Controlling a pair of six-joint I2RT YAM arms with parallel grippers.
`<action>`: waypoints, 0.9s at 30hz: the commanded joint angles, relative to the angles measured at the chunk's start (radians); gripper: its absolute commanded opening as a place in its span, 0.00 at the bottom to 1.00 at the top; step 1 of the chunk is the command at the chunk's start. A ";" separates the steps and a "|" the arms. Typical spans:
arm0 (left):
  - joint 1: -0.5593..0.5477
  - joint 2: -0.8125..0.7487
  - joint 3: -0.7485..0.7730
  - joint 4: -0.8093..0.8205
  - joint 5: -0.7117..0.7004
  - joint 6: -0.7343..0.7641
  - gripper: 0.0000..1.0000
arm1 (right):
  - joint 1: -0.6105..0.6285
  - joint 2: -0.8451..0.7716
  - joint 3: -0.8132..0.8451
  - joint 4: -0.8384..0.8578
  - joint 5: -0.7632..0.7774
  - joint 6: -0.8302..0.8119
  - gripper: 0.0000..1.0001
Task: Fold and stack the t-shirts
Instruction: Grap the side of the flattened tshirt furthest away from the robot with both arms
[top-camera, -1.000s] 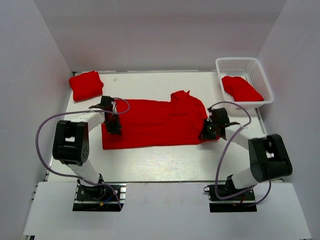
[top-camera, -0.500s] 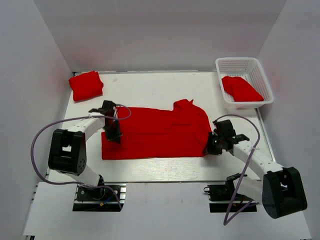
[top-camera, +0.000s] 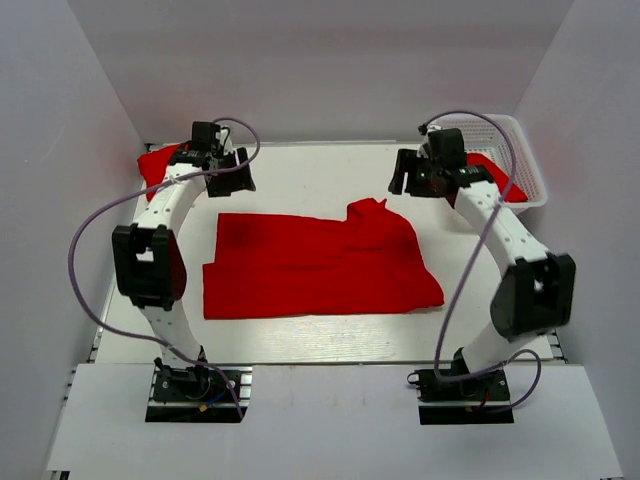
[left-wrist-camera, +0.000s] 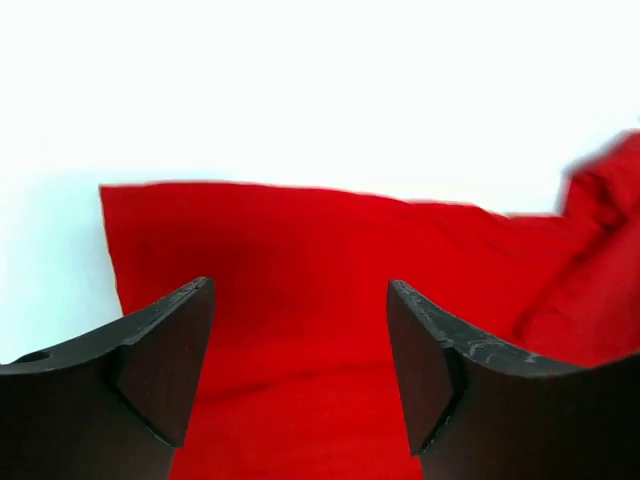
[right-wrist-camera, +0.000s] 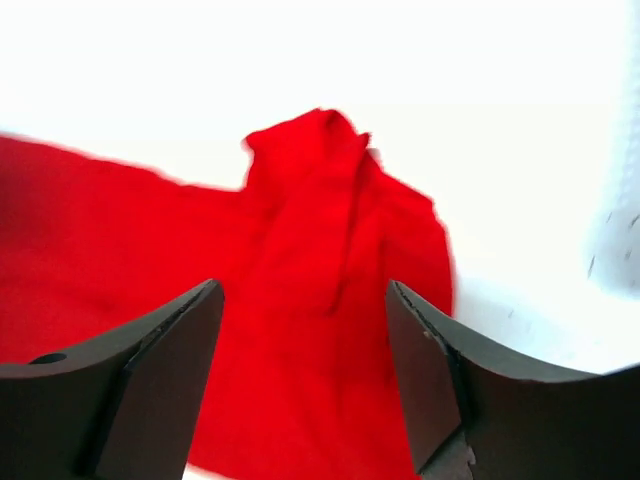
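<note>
Left gripper (left-wrist-camera: 298, 286): parted, empty, clear of spread t-shirt (top-camera: 310, 265).
Right gripper (right-wrist-camera: 303, 286): parted, empty.
Basket (top-camera: 520, 130): contents largely hidden, probably red cloth.

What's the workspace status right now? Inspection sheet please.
Surface: white table, no spills seen.
Job's things: spread t-shirt mid-table, bunched at its right end; folded t-shirt at far-left corner; third t-shirt inside white lattice basket, far right.
Clutter: nothing seen.
End effectors: left end effector open, empty, by the folded t-shirt; right end effector open, empty, near the basket.
Cables: left purple cable and right purple cable loop off the arms, not on cloth.
Surroundings: white enclosure walls on three sides.
</note>
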 joint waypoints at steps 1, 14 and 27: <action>0.055 0.060 0.014 0.035 0.031 0.023 0.80 | -0.046 0.138 0.062 -0.033 0.014 -0.047 0.72; 0.154 0.097 -0.151 0.213 0.134 0.064 0.82 | -0.121 0.335 0.045 0.035 -0.058 -0.079 0.71; 0.172 0.106 -0.234 0.232 0.124 0.084 0.82 | -0.117 0.421 0.016 0.075 -0.106 -0.095 0.67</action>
